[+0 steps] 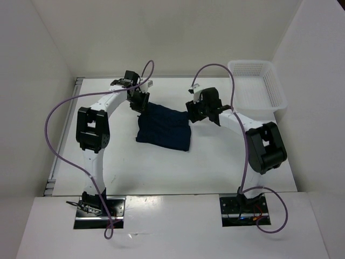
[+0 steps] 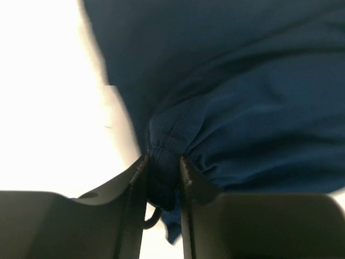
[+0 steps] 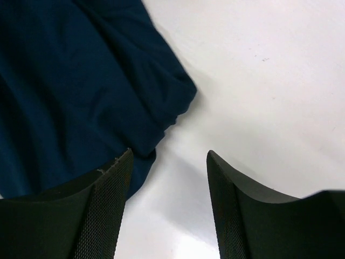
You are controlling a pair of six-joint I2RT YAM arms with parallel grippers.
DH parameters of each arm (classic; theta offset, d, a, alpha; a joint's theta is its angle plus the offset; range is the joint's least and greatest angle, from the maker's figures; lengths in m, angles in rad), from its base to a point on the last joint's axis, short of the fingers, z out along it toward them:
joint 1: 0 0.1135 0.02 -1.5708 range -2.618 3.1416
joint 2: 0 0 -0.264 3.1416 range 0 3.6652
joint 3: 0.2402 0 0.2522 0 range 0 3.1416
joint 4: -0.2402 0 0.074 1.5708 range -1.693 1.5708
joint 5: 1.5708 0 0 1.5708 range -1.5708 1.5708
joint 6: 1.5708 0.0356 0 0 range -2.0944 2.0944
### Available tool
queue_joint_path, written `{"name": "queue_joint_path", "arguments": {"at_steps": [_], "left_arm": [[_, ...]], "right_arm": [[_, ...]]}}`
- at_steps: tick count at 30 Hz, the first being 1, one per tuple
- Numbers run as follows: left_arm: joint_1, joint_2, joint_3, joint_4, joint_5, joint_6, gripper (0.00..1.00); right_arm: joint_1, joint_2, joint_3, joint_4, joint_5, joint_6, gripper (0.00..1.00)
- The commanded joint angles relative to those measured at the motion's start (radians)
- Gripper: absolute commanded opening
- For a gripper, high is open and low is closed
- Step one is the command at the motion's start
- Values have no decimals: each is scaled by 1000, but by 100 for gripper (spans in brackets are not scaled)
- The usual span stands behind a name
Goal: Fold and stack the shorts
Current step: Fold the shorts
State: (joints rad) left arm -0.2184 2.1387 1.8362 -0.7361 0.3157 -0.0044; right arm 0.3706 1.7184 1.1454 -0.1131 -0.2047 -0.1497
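Note:
The dark navy shorts [image 1: 164, 127] lie bunched on the white table between my two arms. My left gripper [image 1: 140, 102] is at their far left corner, shut on a fold of the gathered waistband [image 2: 163, 162]. My right gripper [image 1: 193, 112] is open and empty at the shorts' right edge. In the right wrist view the shorts [image 3: 81, 91] lie to the left, one finger [image 3: 105, 205] over their edge, the other over bare table.
A white mesh basket [image 1: 257, 86] stands at the back right of the table. White walls close in the left, back and right sides. Purple cables loop above both arms.

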Motion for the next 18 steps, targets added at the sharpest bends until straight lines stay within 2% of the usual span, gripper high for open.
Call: {"name": "queue_joint_path", "arguments": {"at_steps": [1, 3, 5, 9, 12, 14, 15, 18], "left_arm": [[14, 20, 55, 47, -44, 4, 35], [14, 30, 55, 47, -44, 4, 37], [14, 39, 55, 47, -44, 4, 37], [14, 40, 31, 67, -55, 4, 45], [14, 30, 20, 67, -55, 4, 57], [14, 18, 9, 67, -55, 4, 64], [23, 1, 9, 67, -64, 4, 71], [24, -58, -20, 67, -64, 4, 81]], "right_arm": [[-1, 52, 59, 121, 54, 67, 62], [-1, 75, 92, 142, 77, 88, 62], [-1, 107, 111, 151, 122, 110, 58], [-10, 161, 169, 174, 131, 125, 53], [-10, 185, 197, 165, 119, 134, 54], [-10, 185, 209, 156, 119, 134, 60], [-10, 185, 209, 145, 119, 118, 60], [-10, 156, 197, 118, 110, 96, 61]]}}
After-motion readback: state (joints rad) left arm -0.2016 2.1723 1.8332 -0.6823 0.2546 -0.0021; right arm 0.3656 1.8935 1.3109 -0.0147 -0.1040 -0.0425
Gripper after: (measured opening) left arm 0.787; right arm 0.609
